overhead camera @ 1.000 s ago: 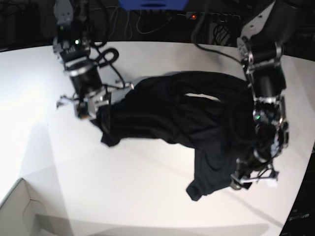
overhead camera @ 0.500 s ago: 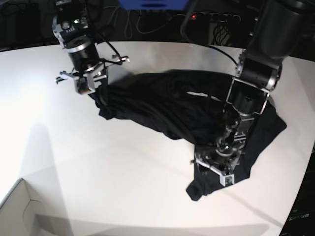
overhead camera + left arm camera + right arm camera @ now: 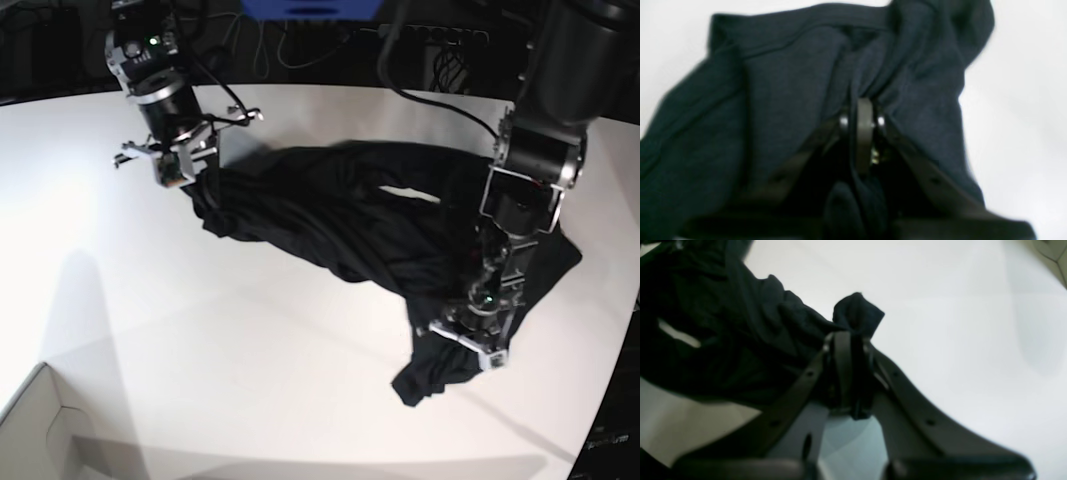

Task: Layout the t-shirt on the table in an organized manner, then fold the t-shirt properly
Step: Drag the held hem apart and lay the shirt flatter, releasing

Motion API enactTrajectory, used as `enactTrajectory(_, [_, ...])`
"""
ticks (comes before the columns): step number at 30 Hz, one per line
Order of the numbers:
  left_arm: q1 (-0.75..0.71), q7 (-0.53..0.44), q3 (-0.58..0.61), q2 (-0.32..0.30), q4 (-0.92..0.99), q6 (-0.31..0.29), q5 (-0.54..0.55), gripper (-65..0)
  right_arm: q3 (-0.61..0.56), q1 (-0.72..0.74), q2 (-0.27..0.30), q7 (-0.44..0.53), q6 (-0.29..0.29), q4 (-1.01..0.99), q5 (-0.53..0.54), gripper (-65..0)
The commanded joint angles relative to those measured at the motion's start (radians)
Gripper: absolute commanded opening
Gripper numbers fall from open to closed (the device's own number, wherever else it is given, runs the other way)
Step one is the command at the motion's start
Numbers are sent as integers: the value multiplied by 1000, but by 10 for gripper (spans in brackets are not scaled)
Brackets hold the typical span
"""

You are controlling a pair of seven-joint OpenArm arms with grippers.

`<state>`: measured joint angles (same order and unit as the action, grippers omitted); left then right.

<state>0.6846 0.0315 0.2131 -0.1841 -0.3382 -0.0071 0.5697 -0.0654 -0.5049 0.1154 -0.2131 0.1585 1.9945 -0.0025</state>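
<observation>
The left tool (image 3: 864, 115) is closed, its dark fingers (image 3: 864, 133) pinched together on a gathered fold of the plain black soft-fabric t-shirt (image 3: 773, 100). Cloth bunches into creases at the fingertips and drapes to both sides, hiding most of the frame. The smooth white counter (image 3: 1023, 116) shows at right and upper left.

The white table (image 3: 300, 350) is evenly and brightly lit, soft shadows being cast across it; both wrist views are blurred, especially beyond the fingertips.
</observation>
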Motion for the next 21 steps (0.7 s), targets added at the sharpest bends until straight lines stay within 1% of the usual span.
enactTrajectory(1, [27, -29, -42, -35, -51, 5, 0, -650, 22, 2, 5, 30, -9, 5, 2, -650])
enactTrajectory(2, [16, -15, -86, -53, -86, 5, 0, -650, 37, 5, 5, 30, -9, -5, 2, -650])
enactTrajectory(7, [-47, 115, -291, -137, -281, 3, 0, -649, 132, 38, 4, 31, -9, -51, 3, -650])
enactTrajectory(10, [-99, 189, -409, -171, -410, 3, 0, -649, 192, 48, 0, 31, -9, -56, 6, -650])
enactTrajectory(13, [-159, 265, -515, -188, -534, 3, 0, -649, 240, 62, -4, 34, -9, -56, 8, -650])
enactTrajectory(16, [-225, 316, -604, -188, -618, 3, 0, -649, 261, 67, -36, 34, -9, -77, 8, -650])
enactTrajectory(18, [-273, 334, -631, -180, -666, 3, 0, -649, 258, 65, -44, 34, -9, -111, 8, -650])
enactTrajectory(21, [-328, 336, -631, -177, -694, 3, 0, -649, 229, 68, -59, 33, -9, -177, 8, -650])
